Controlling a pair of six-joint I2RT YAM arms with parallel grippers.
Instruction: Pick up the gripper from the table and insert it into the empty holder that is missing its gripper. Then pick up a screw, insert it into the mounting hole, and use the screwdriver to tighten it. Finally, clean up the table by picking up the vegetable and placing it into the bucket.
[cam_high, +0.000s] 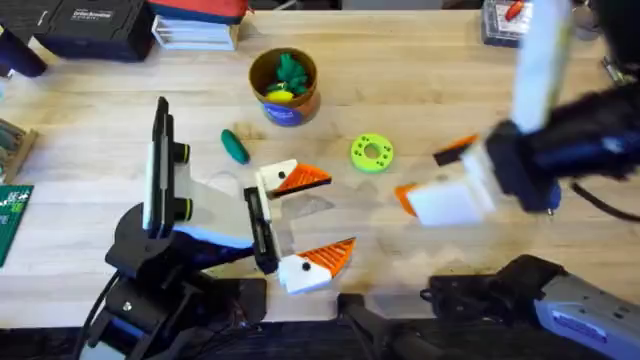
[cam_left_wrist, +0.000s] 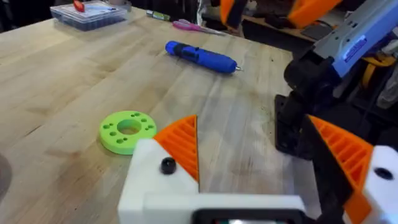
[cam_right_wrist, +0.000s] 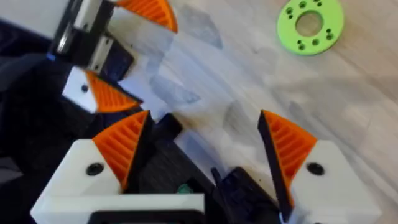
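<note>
Left gripper spread wide, empty, low over pale wooden table near the front edge; both orange ribbed pads mounted. Right gripper also open, empty, raised over the table's right part. One bright-green disc with holes between the two grippers. One dark green vegetable flat on the wood, just in front of the bucket. Inside that yellow-orange bucket: green toys and a yellow piece. One blue screwdriver lying beyond the disc. Clear parts box, dark cases along the far edge
</note>
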